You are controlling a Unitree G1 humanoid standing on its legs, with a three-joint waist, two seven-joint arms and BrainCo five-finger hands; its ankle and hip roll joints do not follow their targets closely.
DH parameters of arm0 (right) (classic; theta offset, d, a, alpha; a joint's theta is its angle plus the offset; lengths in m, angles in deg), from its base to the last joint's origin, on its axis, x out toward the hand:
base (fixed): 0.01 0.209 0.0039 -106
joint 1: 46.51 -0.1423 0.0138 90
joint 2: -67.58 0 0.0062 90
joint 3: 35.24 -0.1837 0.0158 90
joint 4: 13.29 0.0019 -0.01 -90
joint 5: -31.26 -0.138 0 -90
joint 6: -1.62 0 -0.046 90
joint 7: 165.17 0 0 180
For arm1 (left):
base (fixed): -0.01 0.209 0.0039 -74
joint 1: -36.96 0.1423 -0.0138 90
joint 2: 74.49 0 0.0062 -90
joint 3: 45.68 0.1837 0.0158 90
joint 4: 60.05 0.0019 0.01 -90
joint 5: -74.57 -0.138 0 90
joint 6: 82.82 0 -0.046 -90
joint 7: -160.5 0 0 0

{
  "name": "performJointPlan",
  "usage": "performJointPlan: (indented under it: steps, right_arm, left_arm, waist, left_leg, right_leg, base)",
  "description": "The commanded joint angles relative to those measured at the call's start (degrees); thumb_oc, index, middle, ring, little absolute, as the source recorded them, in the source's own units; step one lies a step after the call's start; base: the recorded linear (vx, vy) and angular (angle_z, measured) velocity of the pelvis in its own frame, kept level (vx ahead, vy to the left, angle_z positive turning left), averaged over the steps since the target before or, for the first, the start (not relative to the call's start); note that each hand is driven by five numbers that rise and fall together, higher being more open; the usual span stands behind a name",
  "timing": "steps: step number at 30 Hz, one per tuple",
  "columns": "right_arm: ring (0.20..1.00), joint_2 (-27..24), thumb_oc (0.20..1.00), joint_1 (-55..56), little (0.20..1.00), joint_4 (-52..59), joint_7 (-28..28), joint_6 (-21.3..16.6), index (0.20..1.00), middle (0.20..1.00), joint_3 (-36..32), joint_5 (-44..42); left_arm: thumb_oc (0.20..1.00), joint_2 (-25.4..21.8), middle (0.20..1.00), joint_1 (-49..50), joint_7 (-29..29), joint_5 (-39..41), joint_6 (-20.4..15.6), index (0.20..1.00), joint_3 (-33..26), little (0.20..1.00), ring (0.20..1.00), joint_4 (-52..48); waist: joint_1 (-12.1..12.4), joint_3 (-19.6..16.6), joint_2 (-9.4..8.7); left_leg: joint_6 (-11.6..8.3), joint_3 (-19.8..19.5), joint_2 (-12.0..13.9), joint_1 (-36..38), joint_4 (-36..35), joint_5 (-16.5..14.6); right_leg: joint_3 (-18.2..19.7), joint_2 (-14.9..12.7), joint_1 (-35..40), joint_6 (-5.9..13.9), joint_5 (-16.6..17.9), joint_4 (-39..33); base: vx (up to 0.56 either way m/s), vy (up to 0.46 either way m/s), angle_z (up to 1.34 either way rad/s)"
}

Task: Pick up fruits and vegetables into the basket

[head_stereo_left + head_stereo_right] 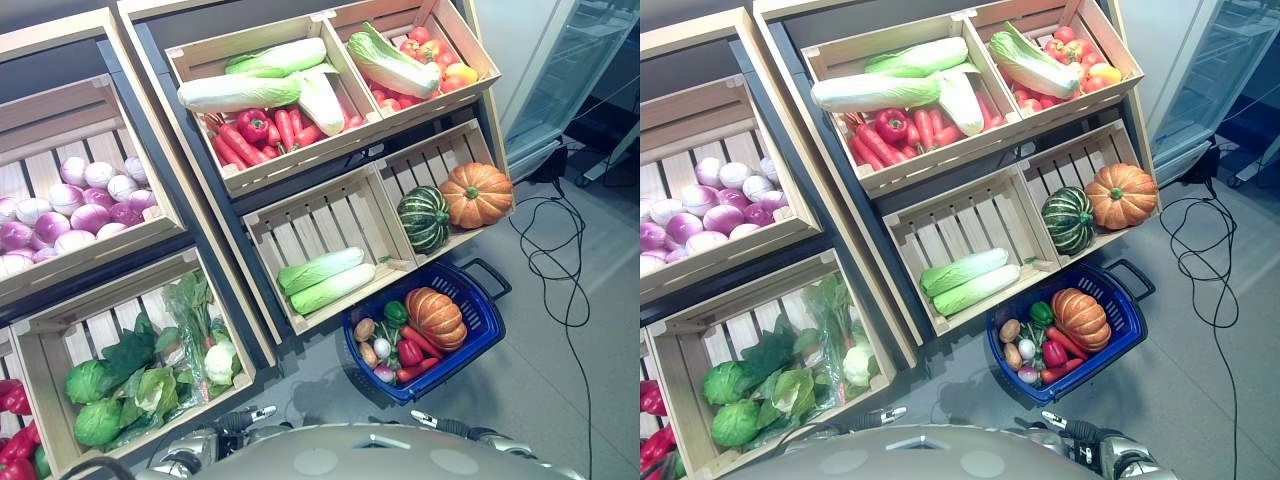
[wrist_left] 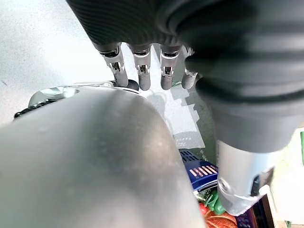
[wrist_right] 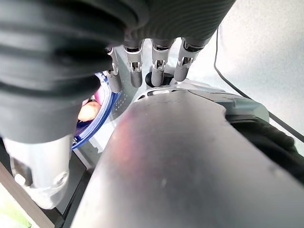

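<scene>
The blue basket [image 1: 478, 325] sat on the floor below the crate of two pumpkins [image 1: 455, 195], already loaded with an orange pumpkin [image 1: 435, 316], peppers and a few small veg. Left hand [image 2: 142, 71] and right hand [image 3: 156, 64] both hung loose, fingers straight and relaxed, holding nothing.

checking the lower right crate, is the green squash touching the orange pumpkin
Touching. The left eye view shows the green squash pressed against the orange pumpkin, with no gap between them in the crate.
</scene>
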Motion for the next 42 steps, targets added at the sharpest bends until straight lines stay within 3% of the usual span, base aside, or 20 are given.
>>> performJointPlan:
  steps: [1, 7, 12, 16, 17, 19, 22, 24, 27, 31, 34, 39, 42]
  right_arm:
    - [1.000, 2.90, 1.000, -3.18, 1.000, -4.39, -2.72, 1.55, 1.000, 1.000, 0.79, -0.52]
    - [1.000, 2.69, 1.000, -3.14, 1.000, -4.30, -2.89, 0.68, 1.000, 1.000, 0.67, -0.14]
    - [1.000, 2.57, 1.000, -3.24, 1.000, -4.24, -2.48, -0.50, 1.000, 1.000, 0.97, -0.45]
    - [1.000, 1.97, 1.000, -3.51, 1.000, -3.14, -0.44, -5.18, 1.000, 1.000, 1.50, 0.10]
    - [1.000, 1.61, 1.000, -3.64, 1.000, -2.09, 0.18, -6.80, 1.000, 1.000, 1.67, -1.17]
    - [1.000, 1.23, 1.000, -3.74, 1.000, -0.55, 0.51, -8.45, 1.000, 1.000, 1.55, -2.77]
    - [1.000, -0.52, 1.000, -3.14, 1.000, 7.74, 2.43, -12.28, 1.000, 1.000, 0.91, -7.42]
    - [1.000, -1.80, 1.000, -1.83, 1.000, 12.89, 3.69, -16.45, 1.000, 1.000, 0.09, -9.27]
    - [1.000, -2.91, 1.000, 2.31, 1.000, 27.18, 8.52, -18.36, 1.000, 1.000, -1.39, -9.86]
    - [1.000, -4.28, 1.000, 10.27, 1.000, 44.44, 12.58, -20.68, 1.000, 1.000, -4.47, -9.05]
    - [1.000, -5.61, 1.000, 14.50, 1.000, 52.30, 14.23, -25.59, 1.000, 1.000, -7.64, -9.76]
    - [1.000, -8.08, 1.000, 15.24, 1.000, 60.32, 21.02, -31.28, 1.000, 1.000, -10.29, -8.77]
    - [1.000, -10.20, 1.000, 11.92, 1.000, 64.11, 27.09, -32.60, 1.000, 1.000, -10.07, -8.20]
  left_arm:
    - [1.000, 1.84, 1.000, -4.41, -0.41, -0.72, -2.01, 1.000, -0.23, 1.000, 1.000, 2.87]
    - [1.000, 1.60, 1.000, -4.60, -1.30, -1.13, -4.99, 1.000, 0.30, 1.000, 1.000, 2.12]
    - [1.000, 1.37, 1.000, -4.94, 1.36, -4.02, -9.87, 1.000, 1.25, 1.000, 1.000, 1.49]
    - [1.000, 0.97, 1.000, -5.46, 3.63, -5.65, -13.33, 1.000, 2.35, 1.000, 1.000, -0.82]
    - [1.000, 0.60, 1.000, -5.87, 5.94, -6.32, -16.09, 1.000, 2.69, 1.000, 1.000, -2.53]
    - [1.000, -0.06, 1.000, -6.34, 9.55, -6.81, -18.17, 1.000, 2.84, 1.000, 1.000, -4.88]
    - [1.000, -3.28, 1.000, -7.21, 15.86, -4.59, -20.96, 1.000, 0.61, 1.000, 1.000, -15.56]
    - [1.000, -5.15, 1.000, -5.57, 16.19, -5.44, -26.85, 1.000, 0.44, 1.000, 1.000, -19.05]
    - [1.000, -9.59, 1.000, 0.13, 18.42, -10.33, -32.71, 1.000, 0.66, 1.000, 1.000, -32.43]
    - [1.000, -15.35, 1.000, 7.29, 17.68, -14.99, -37.98, 1.000, -2.58, 1.000, 1.000, -48.21]
    - [1.000, -18.30, 1.000, 10.66, 18.11, -17.48, -42.66, 1.000, -5.61, 1.000, 1.000, -55.80]
    - [1.000, -21.59, 1.000, 9.78, 25.27, -22.55, -44.65, 1.000, -6.63, 1.000, 1.000, -62.78]
    - [1.000, -23.41, 1.000, 5.01, 32.82, -26.56, -42.44, 1.000, -5.07, 1.000, 1.000, -65.62]
  waist:
    - [0.16, 2.10, -2.14]
    - [0.03, 2.13, -2.05]
    - [-0.19, 2.35, -2.05]
    - [-0.51, 2.67, -1.85]
    - [-0.61, 2.84, -1.84]
    - [-0.73, 3.07, -1.81]
    - [-0.86, 3.83, -2.19]
    - [-0.62, 4.33, -2.70]
    - [-0.65, 5.39, -3.19]
    - [-1.51, 5.98, -3.35]
    - [-2.40, 6.07, -3.08]
    - [-3.57, 7.40, -2.24]
    - [-4.30, 10.40, -1.58]
  left_leg:
    - [1.65, -0.08, -0.83, -2.26, 0.28, -3.15]
    - [1.59, 0.09, -0.79, -2.25, 0.28, -3.20]
    - [1.58, 0.13, -0.72, -2.26, 0.28, -3.22]
    - [1.48, 0.19, -0.55, -2.14, 0.28, -3.12]
    - [1.40, 0.22, -0.50, -2.25, 0.28, -3.08]
    - [1.32, 0.23, -0.43, -2.40, 0.28, -3.02]
    - [1.49, 0.28, -0.32, -3.22, 0.40, -2.90]
    - [1.88, 0.08, -0.43, -4.07, 0.64, -2.91]
    - [2.14, -0.11, -0.64, -4.69, 0.74, -2.96]
    - [2.22, 0.23, -0.73, -5.17, 0.54, -2.96]
    - [2.28, 0.69, -0.61, -5.52, 0.43, -2.86]
    - [2.44, 0.56, -0.57, -7.92, 1.29, -2.63]
    - [2.39, 0.16, -0.61, -12.19, 3.63, -2.29]
  right_leg:
    - [-1.52, -4.11, 0.97, 3.28, -2.59, 1.31]
    - [-1.42, -4.07, 0.86, 3.32, -2.66, 1.41]
    - [-1.16, -4.00, 0.70, 3.28, -2.71, 1.45]
    - [-0.88, -4.07, 0.56, 3.43, -2.66, 1.72]
    - [-0.85, -4.12, 0.40, 3.54, -2.53, 1.73]
    - [-0.74, -4.19, 0.11, 3.65, -2.46, 1.88]
    - [-0.27, -4.15, -0.95, 3.65, -2.31, 2.21]
    - [-0.08, -3.93, -1.73, 3.50, -2.29, 2.41]
    - [0.05, -3.64, -2.41, 3.44, -2.32, 2.75]
    - [0.32, -3.64, -3.45, 3.69, -2.59, 3.49]
    - [0.61, -3.82, -4.34, 3.87, -3.07, 4.36]
    - [1.92, -3.85, -8.53, 3.53, -4.67, 8.25]
    - [2.73, -3.73, -13.90, 2.90, -5.56, 12.09]
  base:
    - [0.00, 0.000, 0.00]
    - [0.00, 0.000, 0.00]
    - [0.00, 0.000, 0.00]
    - [0.03, 0.005, -0.01]
    - [0.00, 0.000, 0.00]
    - [0.00, 0.000, 0.00]
    - [-0.01, -0.034, 0.00]
    - [-0.03, -0.084, -0.01]
    - [0.00, -0.071, -0.01]
    - [0.01, -0.015, 0.00]
    - [0.07, -0.007, 0.02]
    - [0.01, 0.002, -0.08]
    - [-0.18, -0.022, -0.13]
